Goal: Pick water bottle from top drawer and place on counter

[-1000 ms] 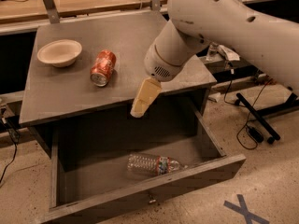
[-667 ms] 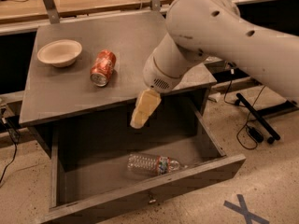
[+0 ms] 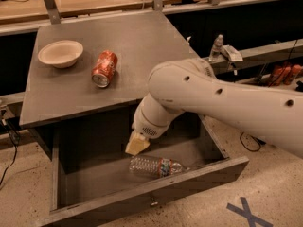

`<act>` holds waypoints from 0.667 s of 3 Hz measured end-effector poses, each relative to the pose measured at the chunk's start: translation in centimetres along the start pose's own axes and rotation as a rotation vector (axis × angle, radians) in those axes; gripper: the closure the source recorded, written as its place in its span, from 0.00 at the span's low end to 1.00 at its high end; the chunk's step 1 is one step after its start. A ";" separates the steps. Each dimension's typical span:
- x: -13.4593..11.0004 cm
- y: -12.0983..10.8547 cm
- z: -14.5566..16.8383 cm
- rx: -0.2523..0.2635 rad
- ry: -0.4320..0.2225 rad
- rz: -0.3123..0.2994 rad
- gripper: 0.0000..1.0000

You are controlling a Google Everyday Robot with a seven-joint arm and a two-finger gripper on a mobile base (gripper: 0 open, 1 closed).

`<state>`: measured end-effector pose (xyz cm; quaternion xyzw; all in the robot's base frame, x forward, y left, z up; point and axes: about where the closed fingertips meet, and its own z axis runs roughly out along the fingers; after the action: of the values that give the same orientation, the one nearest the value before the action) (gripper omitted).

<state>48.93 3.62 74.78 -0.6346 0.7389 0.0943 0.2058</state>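
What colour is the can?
The can is orange-red, camera view. End effector hangs above the bottle in the drawer.

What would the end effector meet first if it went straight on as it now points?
Probably the top drawer floor, just beside the water bottle. The end effector points down into the drawer; depth is unclear, so it may clip the bottle instead.

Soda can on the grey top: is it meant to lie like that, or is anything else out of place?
The soda can lies on its side on the counter, not upright. The water bottle also lies flat in the open top drawer, near the pincer. No spill shows.
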 end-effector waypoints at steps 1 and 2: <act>1.7 0.8 2.8 -0.033 0.024 0.037 0.62; 3.8 0.9 4.4 -0.054 0.059 0.081 0.53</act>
<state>48.50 2.17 69.11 -0.6119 0.7671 0.1034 0.1626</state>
